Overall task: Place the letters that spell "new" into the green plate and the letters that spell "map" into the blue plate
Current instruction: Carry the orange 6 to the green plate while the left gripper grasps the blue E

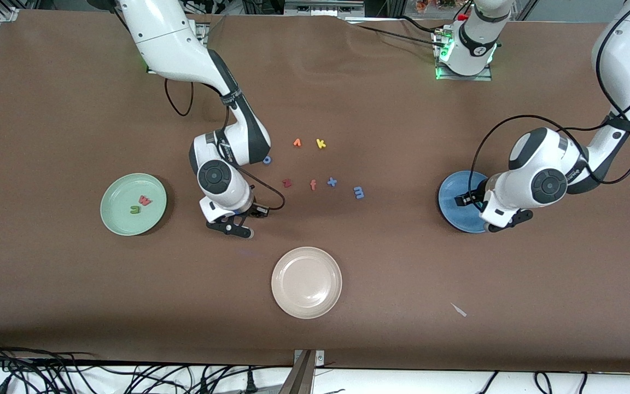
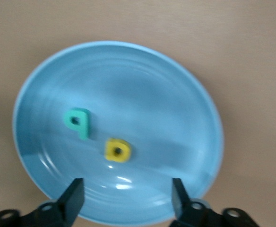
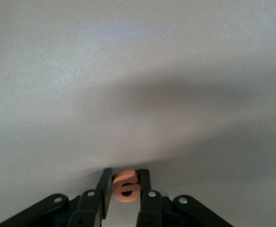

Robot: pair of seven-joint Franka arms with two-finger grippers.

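Right gripper (image 1: 237, 223) is sitting low over bare table between the green plate (image 1: 133, 204) and the white plate (image 1: 307, 282); in this front view the n (image 1: 135, 209) and w (image 1: 145, 201) are lying in the green plate. Left gripper (image 1: 471, 200) is hanging over the blue plate (image 1: 460, 201) at the left arm's end of the table. Between the arms, the m (image 1: 359, 192), x (image 1: 332, 182), f (image 1: 313, 185), z (image 1: 287, 183), k (image 1: 321, 144), an orange letter (image 1: 297, 143) and o (image 1: 267, 160) are lying loose on the table. From the left wrist, the left gripper (image 2: 127, 197) is standing wide apart and holding nothing, with the p (image 2: 78, 122) and a (image 2: 117, 150) resting just beside each other in the blue plate (image 2: 176, 94). From the right wrist, the right gripper (image 3: 126, 185) is pinching the e (image 3: 125, 184) between its fingers (image 3: 105, 189), just above the table.
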